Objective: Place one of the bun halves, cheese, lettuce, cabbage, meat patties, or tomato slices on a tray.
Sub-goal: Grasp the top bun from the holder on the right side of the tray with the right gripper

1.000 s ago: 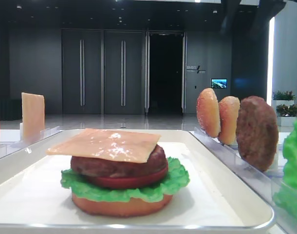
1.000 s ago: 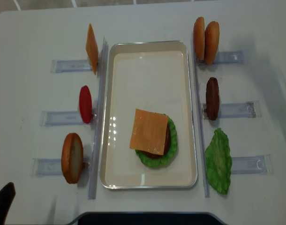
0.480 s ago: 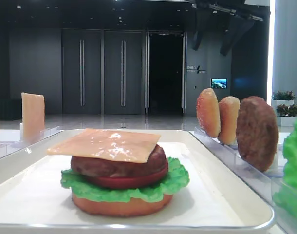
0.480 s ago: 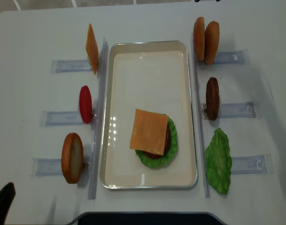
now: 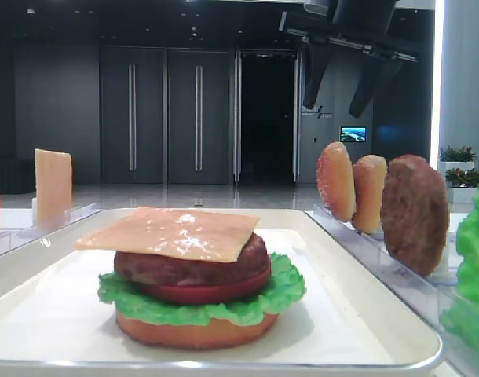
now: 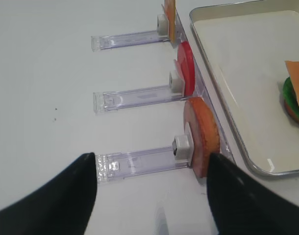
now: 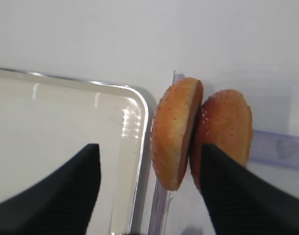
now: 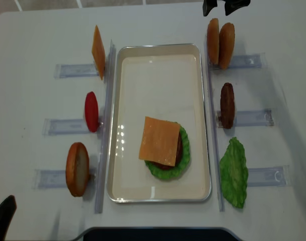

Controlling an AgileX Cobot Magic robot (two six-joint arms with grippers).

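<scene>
Overhead, the right gripper (image 8: 219,7) hangs with jaws spread wide and nothing held, above two bun halves standing on edge against each other in a clear rack (image 8: 245,61) beside the tray (image 8: 163,48). One of the bun halves (image 7: 227,128), sesame-speckled, stands farther from the tray. On the tray, cheese (image 8: 159,141) caps a stack of patty, tomato, lettuce (image 5: 280,292) and bun. The left gripper (image 6: 152,196) is spread, not clenched.
</scene>
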